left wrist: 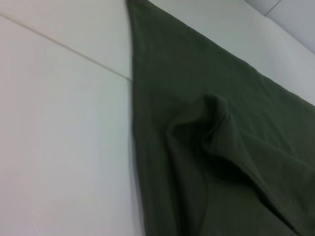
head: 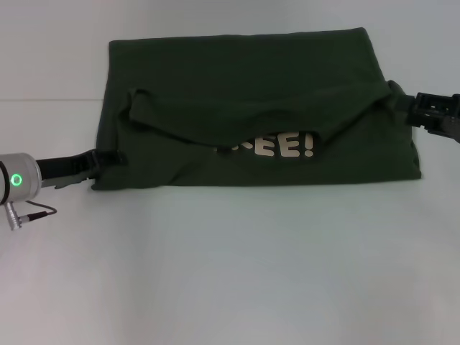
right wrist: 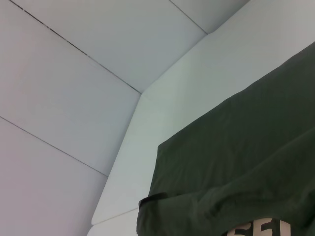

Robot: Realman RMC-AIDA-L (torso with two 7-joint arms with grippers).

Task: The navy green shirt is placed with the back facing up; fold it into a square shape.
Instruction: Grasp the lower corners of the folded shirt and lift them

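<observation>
The navy green shirt (head: 244, 72) lies flat across the far half of the white table, plain side up. A flap of it is turned over towards the front, and its sagging edge uncovers pale letters "EE!" (head: 284, 146). My right gripper (head: 404, 106) is at the shirt's right edge, part open by a raised bunch of the cloth. My left gripper (head: 108, 159) lies low at the shirt's left edge near its front corner, touching the fabric. The left wrist view shows a rumpled hump of the shirt (left wrist: 211, 128). In the right wrist view, a shirt corner (right wrist: 206, 167) shows with part of the letters.
The white table (head: 230, 273) stretches bare in front of the shirt and to both sides. A seam in the table (head: 50, 100) runs left of the shirt. Pale wall panels (right wrist: 74, 73) stand behind the table.
</observation>
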